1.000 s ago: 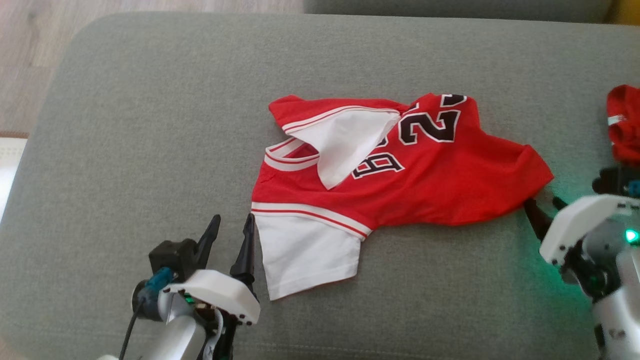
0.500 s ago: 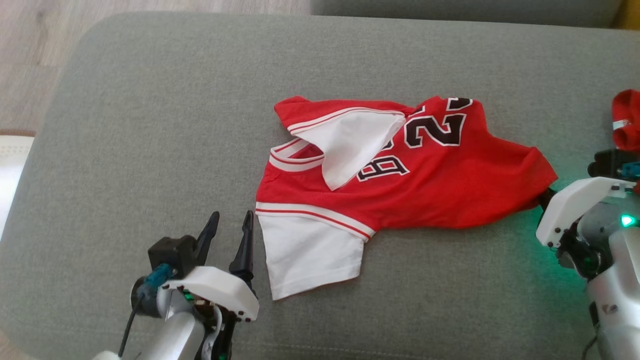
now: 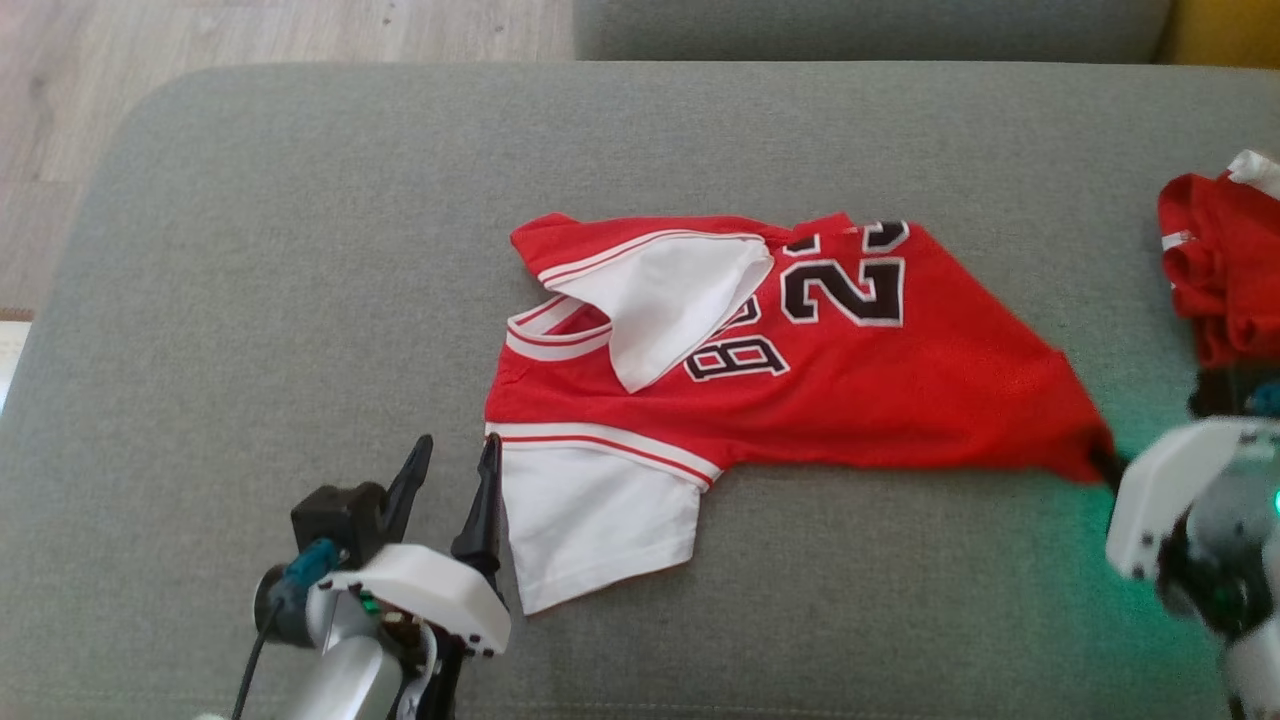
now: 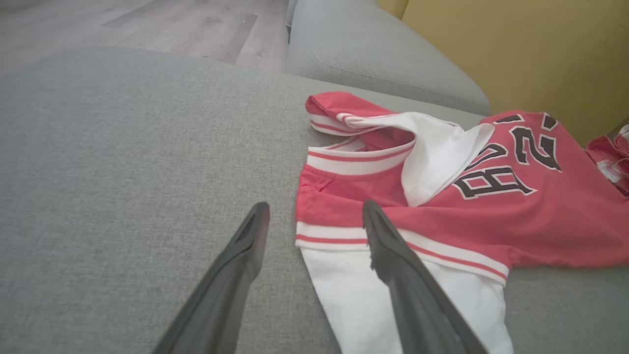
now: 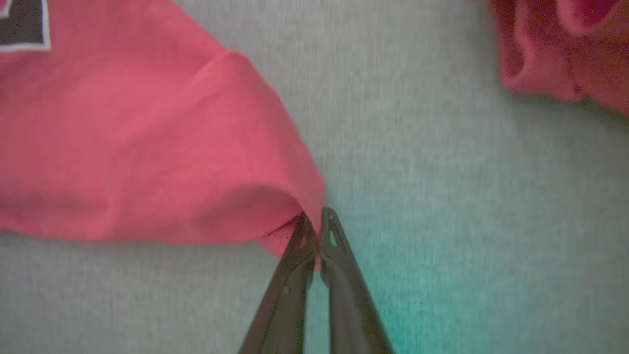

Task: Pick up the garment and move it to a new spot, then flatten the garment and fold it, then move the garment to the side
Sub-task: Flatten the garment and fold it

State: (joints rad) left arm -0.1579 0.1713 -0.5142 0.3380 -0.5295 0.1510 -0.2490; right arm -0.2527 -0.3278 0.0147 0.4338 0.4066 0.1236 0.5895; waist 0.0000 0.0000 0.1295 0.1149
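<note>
Your red-and-white cloth jersey with black numbers lay rumpled mid-cushion on the grey fabric sofa. Your right gripper pinched its hem corner, jaws pressed together. It looked like thin, limp cloth, likely to stretch and drag. Your left gripper stood spread beside the white sleeve, probably the best second hold.

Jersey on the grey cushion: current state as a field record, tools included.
garment: red jersey, spread but rumpled on the grey cushion
sleeves: folded white sleeve lies over the lettering; near white sleeve lies flat
right tool: shut on the jersey's hem corner, cloth drawn to a point
left tool: open, at the near sleeve's edge, gripping nothing
other: second red garment, bunched at the cushion's right side
fold: not yet done
</note>
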